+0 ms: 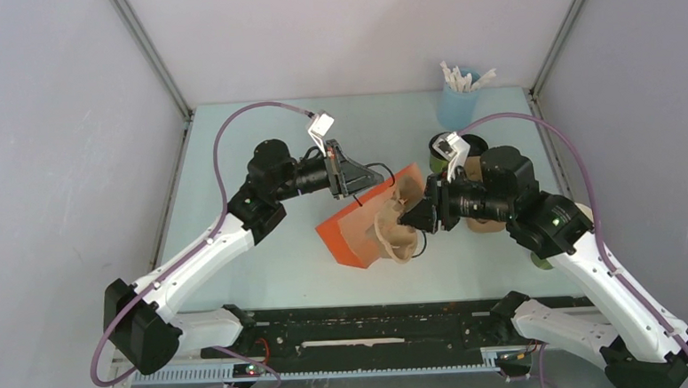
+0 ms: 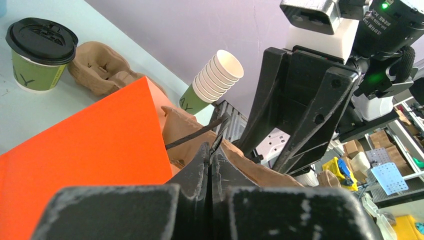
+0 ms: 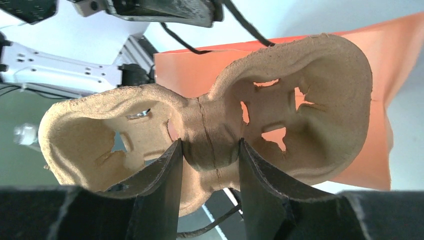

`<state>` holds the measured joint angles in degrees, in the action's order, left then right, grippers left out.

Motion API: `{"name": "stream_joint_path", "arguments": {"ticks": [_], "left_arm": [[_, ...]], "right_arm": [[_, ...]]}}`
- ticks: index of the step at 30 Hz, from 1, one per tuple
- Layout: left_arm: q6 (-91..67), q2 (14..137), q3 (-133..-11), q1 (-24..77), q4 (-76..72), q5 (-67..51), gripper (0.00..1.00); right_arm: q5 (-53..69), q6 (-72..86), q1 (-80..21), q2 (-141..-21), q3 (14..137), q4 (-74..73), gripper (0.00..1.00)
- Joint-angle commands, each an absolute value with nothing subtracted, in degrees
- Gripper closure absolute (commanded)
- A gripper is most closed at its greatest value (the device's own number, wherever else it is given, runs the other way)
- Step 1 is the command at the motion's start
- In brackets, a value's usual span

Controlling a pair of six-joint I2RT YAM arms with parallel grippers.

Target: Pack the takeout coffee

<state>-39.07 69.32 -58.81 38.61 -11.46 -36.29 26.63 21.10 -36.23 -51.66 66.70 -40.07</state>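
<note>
My right gripper (image 3: 210, 150), clamped on the middle of the cup carrier (image 3: 300, 85) at the mouth of the orange bag (image 1: 351, 234), is the nearer to the lidded coffee (image 2: 40, 55) standing on the desk (image 1: 282, 268) just beyond it; my left gripper (image 2: 210, 155) is pinched tight on the bag's cord (image 2: 195, 135).

Top looks down — both close wrist views share the bag (image 2: 90, 150).

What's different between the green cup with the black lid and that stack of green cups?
The lidded cup is closed by a round black lid, while the top cup of the stack is open and shows a white inside. The lidded cup is a single cup, while the stack is several cups nested together. Both have olive-green paper walls with dark lettering.
</note>
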Motion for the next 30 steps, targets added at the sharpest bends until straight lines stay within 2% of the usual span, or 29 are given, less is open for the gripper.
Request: {"name": "stream_joint_path", "arguments": {"ticks": [1,6,10,17,20,26,30], "left_arm": [[-40.0,67.3,-56.8,38.4,-13.4,-36.6,1.00],[-41.0,67.3,-56.3,38.4,-14.4,-36.7,1.00],[-41.8,67.6,-56.2,38.5,-15.1,-36.8,1.00],[-42.9,67.8,-55.9,38.6,-16.1,-37.0,1.00],[-42.9,67.7,-55.8,38.7,-16.2,-36.9,1.00],[-43.8,67.8,-55.7,38.7,-16.6,-36.3,1.00],[-45.9,68.1,-55.1,38.8,-17.3,-35.3,1.00]], "right_arm": [[16.8,18.0,-39.2,-51.7,67.7,-41.9,0.67],[9.0,17.1,-43.6,-53.2,70.1,-44.7,0.68],[2.7,19.5,-47.0,-54.1,71.6,-45.6,0.74],[-14.8,18.4,-56.4,-57.7,74.1,-49.0,0.74],[-20.3,16.9,-59.8,-58.8,74.2,-48.3,0.70],[-28.0,17.6,-62.6,-61.4,75.2,-48.2,0.68],[-26.2,18.3,-63.7,-62.0,75.5,-46.4,0.68]]}}
